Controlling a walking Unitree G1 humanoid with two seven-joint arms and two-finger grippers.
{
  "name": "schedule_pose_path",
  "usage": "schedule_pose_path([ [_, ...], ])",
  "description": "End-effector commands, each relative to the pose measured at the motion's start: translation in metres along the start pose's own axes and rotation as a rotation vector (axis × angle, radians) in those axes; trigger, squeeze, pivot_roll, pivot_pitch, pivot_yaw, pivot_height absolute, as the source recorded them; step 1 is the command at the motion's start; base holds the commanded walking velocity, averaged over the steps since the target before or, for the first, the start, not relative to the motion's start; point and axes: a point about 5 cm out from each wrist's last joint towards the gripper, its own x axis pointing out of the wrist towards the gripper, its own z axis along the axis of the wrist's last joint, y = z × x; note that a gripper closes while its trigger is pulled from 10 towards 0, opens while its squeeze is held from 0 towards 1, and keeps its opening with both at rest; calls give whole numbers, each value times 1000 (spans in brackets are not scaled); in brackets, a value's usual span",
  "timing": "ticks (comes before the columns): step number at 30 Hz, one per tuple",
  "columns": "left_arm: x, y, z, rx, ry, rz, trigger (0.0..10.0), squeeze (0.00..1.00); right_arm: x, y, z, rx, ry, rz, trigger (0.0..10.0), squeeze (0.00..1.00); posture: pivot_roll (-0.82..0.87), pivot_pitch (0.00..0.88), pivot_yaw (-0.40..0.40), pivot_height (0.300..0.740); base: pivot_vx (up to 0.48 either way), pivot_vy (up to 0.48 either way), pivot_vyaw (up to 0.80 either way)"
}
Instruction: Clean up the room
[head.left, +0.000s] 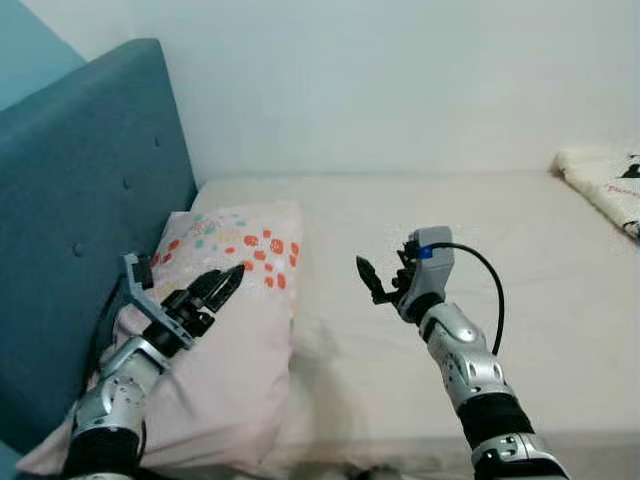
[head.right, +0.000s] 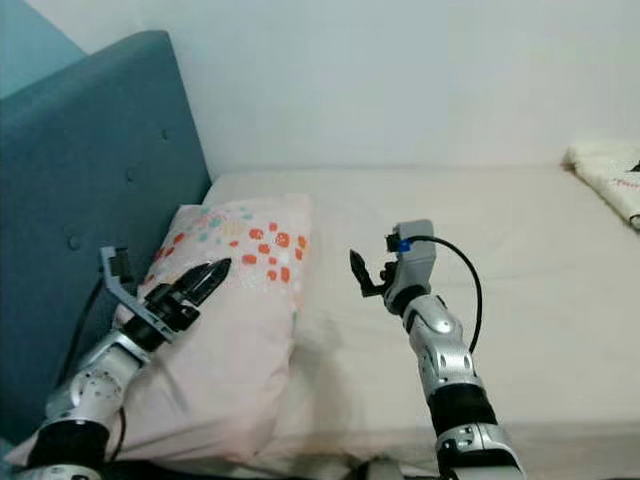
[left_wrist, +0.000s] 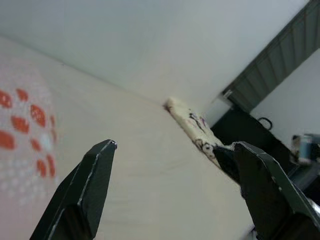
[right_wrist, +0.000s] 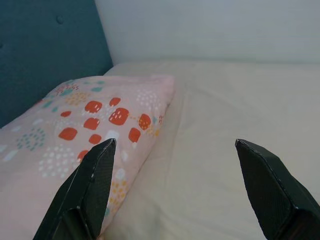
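- The pale pink pillow with orange, teal and yellow dots (head.left: 230, 330) lay on the cream-sheeted bed (head.left: 420, 240), tucked up against the teal upholstered headboard (head.left: 80, 200) with one long side leaning on it.
- And the left end effector (head.left: 222, 283) hovered right over that pillow, above its middle, its black fingers (left_wrist: 85, 190) spread apart with nothing between them, as the left wrist view showed.
- Off the pillow's free edge, the right end effector (head.left: 368, 276) hung above the bare sheet, near the pillow but not touching it, tips turned toward the pillow.
- Its fingers (right_wrist: 90, 185) were spread wide too, holding nothing; the right wrist view looked across the sheet at the pillow's dotted corner.
- A black cable (head.left: 490, 290) looped from the right wrist's grey camera block (head.left: 432, 252) down along the silver forearm.
- Well away from the pillow, at the far side of the bed, a folded cream cloth with dark print (head.left: 605, 185) sat by the white wall (head.left: 400, 80).
- The left wrist view caught that same cloth past the pillow, with a dark piece of furniture (left_wrist: 250, 135) beyond it; what it was, I couldn't tell.
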Motion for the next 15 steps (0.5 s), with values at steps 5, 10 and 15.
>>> schedule_pose_path([
  [5,-13,7,-33,36,73,109,10000,0,-10,1,-42,16,129,-2,10000,0,-69,0,-46,718,0,0,0],
  [10,-41,28,-60,8,165,304,10000,0,-20,-3,-66,20,220,-40,10000,0,-70,0,-42,733,0,0,0],
  [15,-104,48,-99,-9,352,593,10000,0,-61,-16,-122,14,458,-144,10000,0,-67,0,-42,740,0,0,0],
])
